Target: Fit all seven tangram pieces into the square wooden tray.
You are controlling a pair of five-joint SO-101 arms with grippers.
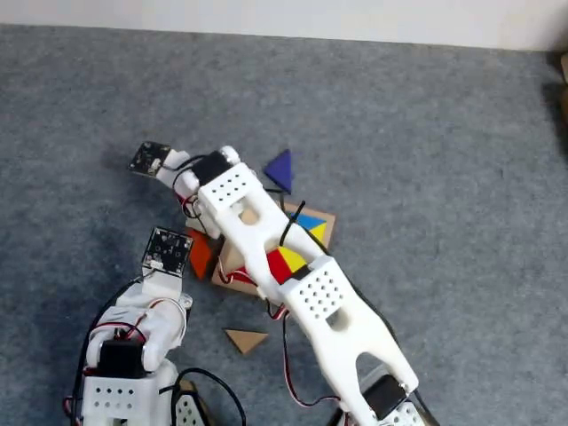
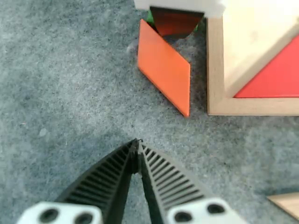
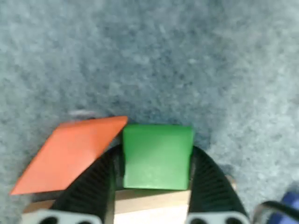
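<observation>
Natural-wood triangle [image 1: 246,338]: flat on the grey desk [image 1: 444,133], at 6 o'clock from the square wooden tray [image 2: 215,70] and apart from it. Left arm: rises from the near-left base, wrist pitched down over bare desk. Left gripper [image 2: 136,148]: jaws clenched tip to tip, holding nothing, short of the orange parallelogram [image 2: 163,67]. Orange parallelogram: flat on the desk at 9 o'clock from the tray, just beside its rim. Tray contents: red piece [image 2: 275,74], yellow piece [image 1: 288,259], light-blue piece [image 1: 309,218]. Right arm: stretched from 5 o'clock across the tray toward 10 o'clock. Right gripper [image 3: 154,151]: jaws grasping the green square [image 3: 158,168] by two opposite sides, off the tray's 10 o'clock corner, just beside the parallelogram's far end; whether the square rests on the desk cannot be told. Dark-blue triangle [image 1: 280,169]: on the desk at 12 o'clock, outside the tray.
</observation>
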